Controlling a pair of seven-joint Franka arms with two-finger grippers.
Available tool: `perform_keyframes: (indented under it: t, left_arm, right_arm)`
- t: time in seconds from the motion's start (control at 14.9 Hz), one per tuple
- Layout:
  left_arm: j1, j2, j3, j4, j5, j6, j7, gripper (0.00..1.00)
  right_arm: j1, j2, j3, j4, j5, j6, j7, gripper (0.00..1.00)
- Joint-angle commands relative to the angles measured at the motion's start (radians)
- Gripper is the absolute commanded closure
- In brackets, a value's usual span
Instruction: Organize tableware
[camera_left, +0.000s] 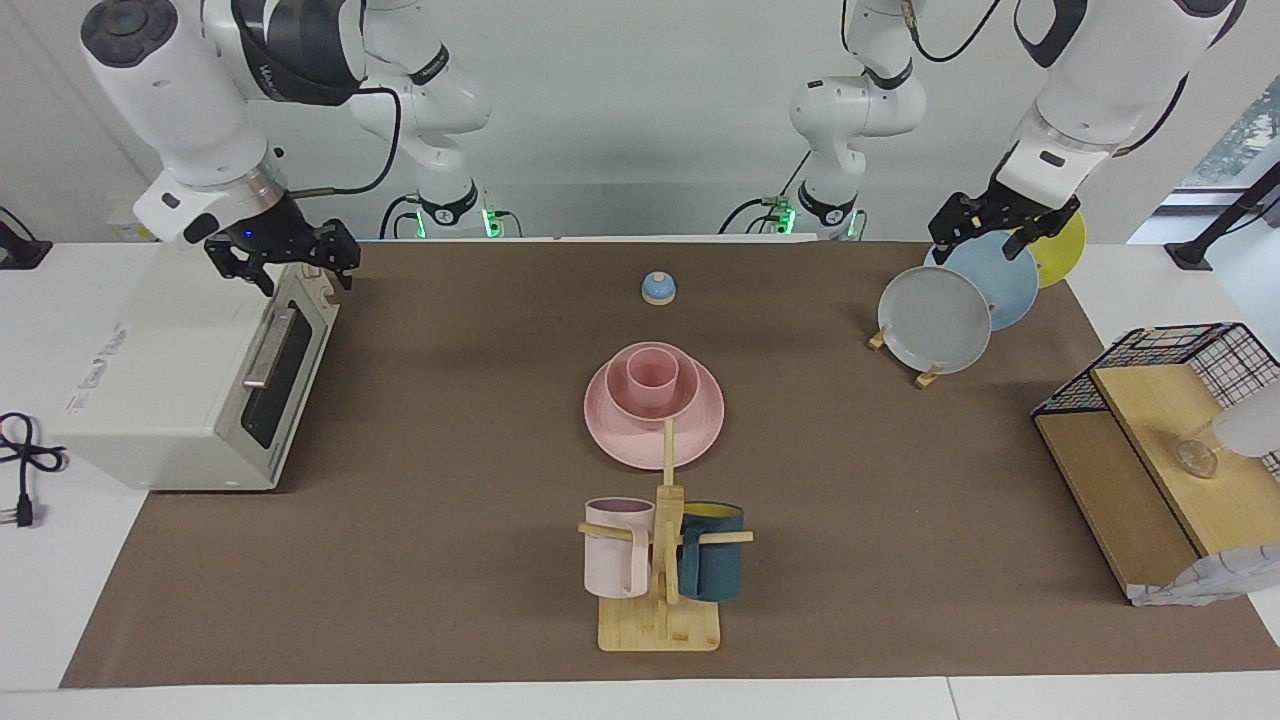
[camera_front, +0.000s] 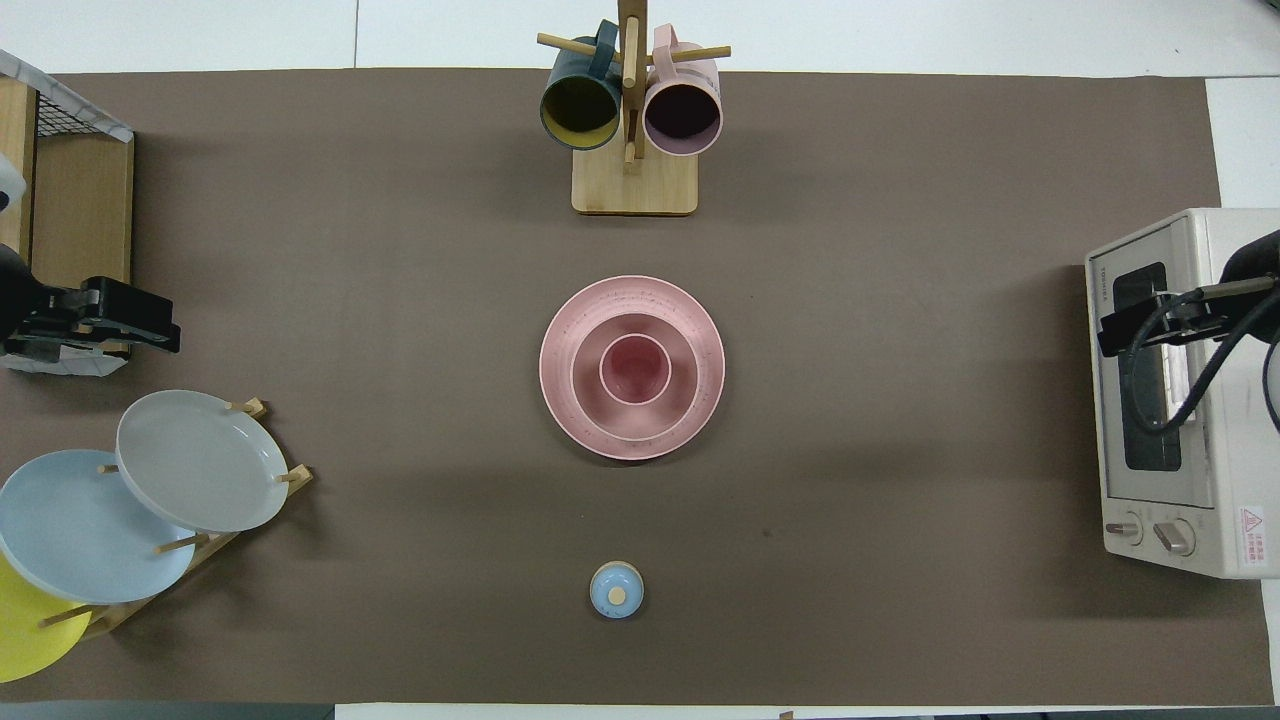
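You have the pink set stacked at the middle of the brown mat (camera_left: 420, 560): the wide plate (camera_left: 610, 437) lies flat, the bowl (camera_left: 690, 392) sits on it, and the tumbler cup (camera_left: 652, 378) stands upright inside the bowl. In the overhead view the three read as nested rings, the bowl set slightly toward the robots from the plate's centre.

Around the stack the mat is bare on both flanks — open brown surface runs toward the toaster oven (camera_left: 190, 390) at the right arm's end and toward the plate rack (camera_front: 200, 540) at the left arm's end. Nearer to the robots than the stack, a small blue bell (camera_left: 659, 288) stands alone, well apart from the plate's rim. Farther from the robots, the wooden mug tree (camera_left: 668, 560) stands near the plate's edge, with a pale-pink mug (camera_left: 615, 562) and a dark-teal mug (camera_left: 712, 566) hung on its pegs; its base sits close to the mat's edge.

Your right gripper (camera_left: 300, 268) hangs over the top of the toaster oven near its door edge, fingers apart and holding nothing. Your left gripper (camera_left: 1000, 228) hovers over the rack that holds the grey plate (camera_left: 935, 320), blue plate (camera_left: 995, 275) and yellow plate (camera_left: 1062, 250) on edge — its fingers are apart. A wire basket (camera_left: 1165, 350) with wooden boards lies at the left arm's end.
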Motion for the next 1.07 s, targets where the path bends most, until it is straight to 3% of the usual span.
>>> perform_keyframes:
  t: [0.0, 1.01]
  left_arm:
    - [0.022, -0.003, -0.024, -0.013, 0.018, 0.017, 0.019, 0.00]
    - [0.024, -0.009, -0.021, -0.019, 0.004, 0.022, 0.066, 0.00]
  right_arm:
    - [-0.012, 0.002, 0.010, 0.010, 0.011, -0.012, 0.008, 0.00]
    - [-0.013, -0.001, 0.010, 0.003, 0.022, -0.012, 0.009, 0.00]
